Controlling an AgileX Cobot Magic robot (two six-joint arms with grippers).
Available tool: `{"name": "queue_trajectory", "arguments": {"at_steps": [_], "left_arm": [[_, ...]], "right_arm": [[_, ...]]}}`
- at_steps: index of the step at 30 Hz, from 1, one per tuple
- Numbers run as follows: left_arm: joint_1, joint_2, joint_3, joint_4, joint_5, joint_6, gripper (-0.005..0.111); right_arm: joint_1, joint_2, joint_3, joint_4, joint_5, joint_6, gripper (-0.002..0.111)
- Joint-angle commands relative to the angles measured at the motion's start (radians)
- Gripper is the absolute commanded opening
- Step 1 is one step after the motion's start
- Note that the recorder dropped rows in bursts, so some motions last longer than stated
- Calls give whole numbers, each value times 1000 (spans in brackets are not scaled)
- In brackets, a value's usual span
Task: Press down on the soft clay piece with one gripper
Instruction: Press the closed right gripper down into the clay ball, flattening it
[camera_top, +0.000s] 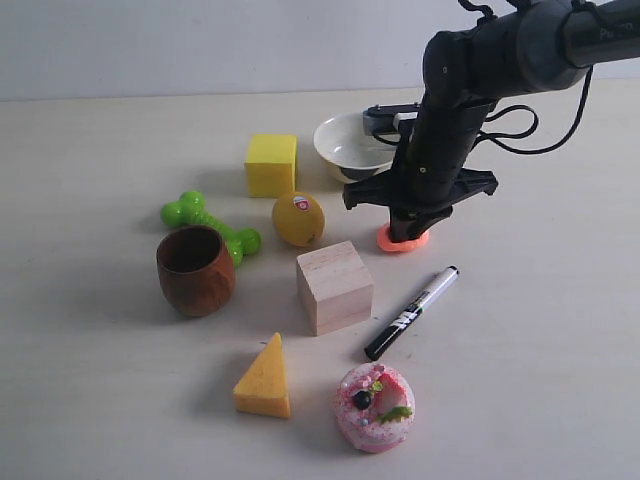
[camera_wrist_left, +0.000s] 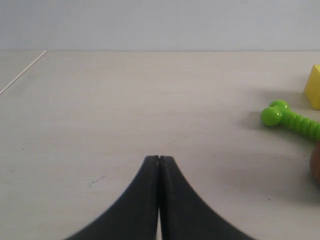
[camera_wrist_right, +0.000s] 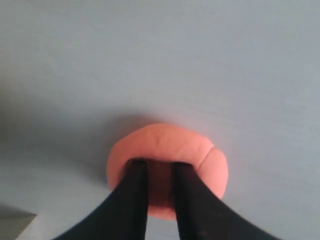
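Note:
The soft clay piece (camera_top: 411, 243) is a flattened salmon-orange blob on the table in front of the white bowl. My right gripper (camera_top: 403, 232) stands straight down on it. In the right wrist view its two dark fingertips (camera_wrist_right: 136, 167) are sunk into the top of the clay (camera_wrist_right: 165, 140), a narrow gap apart, with a ridge of clay between them; the right gripper (camera_wrist_right: 160, 165) is slightly open. My left gripper (camera_wrist_left: 159, 158) is shut and holds nothing, high over bare table; it does not show in the exterior view.
A white bowl (camera_top: 345, 140) sits behind the clay. To its left are a lemon (camera_top: 298, 219), yellow cube (camera_top: 271, 164), green dumbbell toy (camera_top: 205, 222) and wooden cup (camera_top: 196, 270). Nearer lie a wooden block (camera_top: 334, 286), marker (camera_top: 412, 312), orange-yellow wedge (camera_top: 264, 379) and pink donut (camera_top: 375, 406).

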Motion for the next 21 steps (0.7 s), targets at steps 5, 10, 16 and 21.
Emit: {"name": "queue_trajectory", "arguments": {"at_steps": [5,10,16,21], "left_arm": [[-5,-7,0,-2,-8,-2,0],[-5,-7,0,-2,-8,-2,0],[-5,-7,0,-2,-8,-2,0],[-5,-7,0,-2,-8,-2,0]], "right_arm": [[-2,-12,1,4,-14,-35,0],[-2,-12,1,4,-16,-35,0],[-2,-12,1,0,-21,-35,0],[-2,-12,1,-6,-21,-35,2]]}}
